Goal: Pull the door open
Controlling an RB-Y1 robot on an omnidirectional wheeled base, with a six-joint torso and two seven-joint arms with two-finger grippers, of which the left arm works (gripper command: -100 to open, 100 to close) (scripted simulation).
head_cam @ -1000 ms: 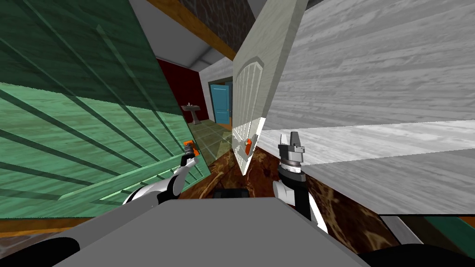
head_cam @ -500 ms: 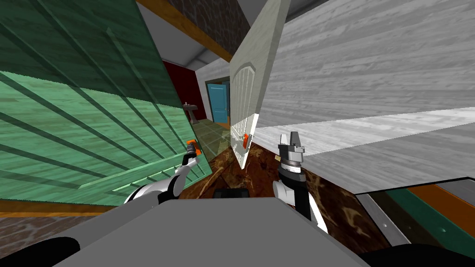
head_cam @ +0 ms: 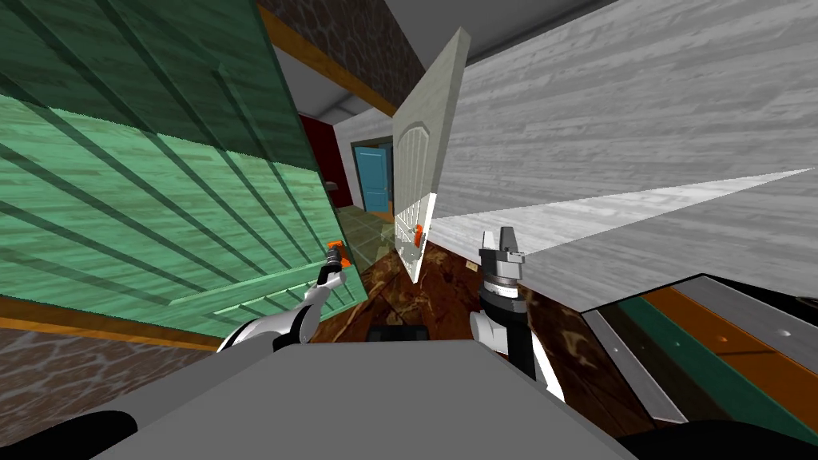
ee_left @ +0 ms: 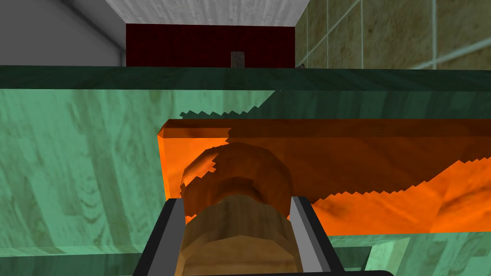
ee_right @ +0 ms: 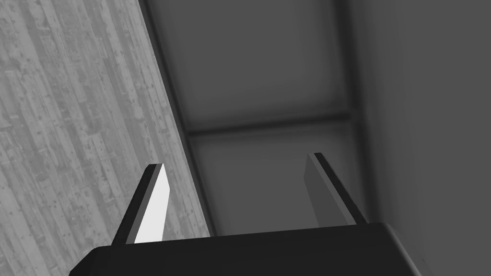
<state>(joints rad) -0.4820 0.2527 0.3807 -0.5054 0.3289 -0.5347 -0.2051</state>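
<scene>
White panelled door (head_cam: 411, 184) standing open ahead; blue door (head_cam: 374, 176) beyond; grey plank wall (head_cam: 623, 120) right; brown marbled floor (head_cam: 431, 297).

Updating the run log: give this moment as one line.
left gripper: shut on handle | door: green | right gripper: open, empty

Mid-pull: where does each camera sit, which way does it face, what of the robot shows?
Head view: on the head, steeply down and forward, green door left, grey plank wall right; shows both forearms, left hand, right hand.
Left wrist view: on the left hand, along its fingers, shut on the green door's orange handle.
Right wrist view: on the right hand, facing up beside that wall; fingers open.
Shared: head and left wrist views both show that handle and door.
</scene>
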